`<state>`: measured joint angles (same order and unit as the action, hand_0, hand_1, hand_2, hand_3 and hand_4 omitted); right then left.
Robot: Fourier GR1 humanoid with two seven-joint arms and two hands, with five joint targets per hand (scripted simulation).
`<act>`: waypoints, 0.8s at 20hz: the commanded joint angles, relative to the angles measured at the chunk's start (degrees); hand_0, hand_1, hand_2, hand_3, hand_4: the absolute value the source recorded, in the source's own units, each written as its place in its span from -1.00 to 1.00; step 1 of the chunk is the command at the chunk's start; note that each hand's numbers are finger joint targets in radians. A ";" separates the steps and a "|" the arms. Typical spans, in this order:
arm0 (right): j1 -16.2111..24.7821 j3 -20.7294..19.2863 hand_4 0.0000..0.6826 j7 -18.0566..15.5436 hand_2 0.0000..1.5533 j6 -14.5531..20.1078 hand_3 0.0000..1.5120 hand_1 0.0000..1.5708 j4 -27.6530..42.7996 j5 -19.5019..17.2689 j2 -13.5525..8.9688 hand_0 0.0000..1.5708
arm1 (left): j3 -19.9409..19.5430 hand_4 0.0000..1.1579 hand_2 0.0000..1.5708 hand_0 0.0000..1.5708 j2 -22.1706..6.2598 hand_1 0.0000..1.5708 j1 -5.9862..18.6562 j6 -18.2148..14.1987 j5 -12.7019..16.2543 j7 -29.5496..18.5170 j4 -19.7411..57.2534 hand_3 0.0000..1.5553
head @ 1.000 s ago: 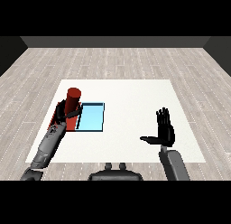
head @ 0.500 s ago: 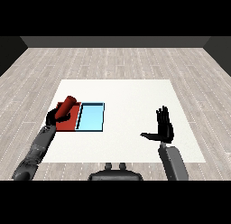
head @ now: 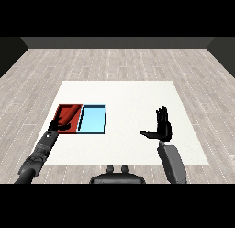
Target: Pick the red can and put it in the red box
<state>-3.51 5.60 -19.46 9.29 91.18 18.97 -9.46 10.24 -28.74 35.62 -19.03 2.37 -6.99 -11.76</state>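
Head view: white desk (head: 128,94) on grey plank floor. Red tray (head: 62,110) & light blue tray (head: 93,120) lie side by side at desk's left, touching along one edge, red one on the outside.

Red can (head: 69,115) lies on its side inside the red tray, tilted diagonally; colour nearly same as tray floor so its outline is hard to trace. It's in the tray, not in the blue one.

Left robot hand (head: 58,126) is at the near edge of the red tray, low, at the can's near end. It reads as a dark blob there; can't tell if fingers are curled on the can or let go, so no call on its state. Left forearm runs up from lower left corner.

Right robot hand (head: 162,126) is well apart from both trays, over desk's right half, upright w/ fingers straight & pointing up, thumb stuck out to the left: spread, holding nothing. Grey forearm below it comes from lower right.
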 commanded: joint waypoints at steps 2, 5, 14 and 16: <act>1.19 1.30 -1.00 -2.91 -1.00 -0.94 -1.00 -1.00 -1.21 -0.69 1.68 -1.00 | 3.53 -1.00 -1.00 -1.00 0.50 -1.00 4.46 5.28 -4.55 2.21 6.79 -1.00; -3.68 -0.68 -1.00 -0.28 -1.00 -0.85 -1.00 -1.00 -2.45 -0.02 0.59 -1.00 | -1.67 -1.00 -1.00 -1.00 -1.18 -1.00 4.97 2.52 -0.49 -0.89 7.63 -1.00; 0.26 0.77 -1.00 -2.66 -1.00 -3.63 -1.00 -1.00 -1.44 0.24 0.43 -1.00 | -20.27 -1.00 -1.00 -1.00 5.88 -1.00 4.87 18.23 20.66 -29.02 -12.88 -1.00; 0.10 0.17 -1.00 -3.10 -1.00 -3.57 -1.00 -1.00 -1.20 0.27 0.19 -1.00 | -21.94 -1.00 -1.00 -1.00 9.43 -1.00 3.12 23.66 24.07 -32.46 -16.46 -1.00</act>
<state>-3.46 5.96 -21.64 6.31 90.27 19.57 -8.80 -7.25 -24.37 39.30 -3.23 20.02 -31.73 -21.64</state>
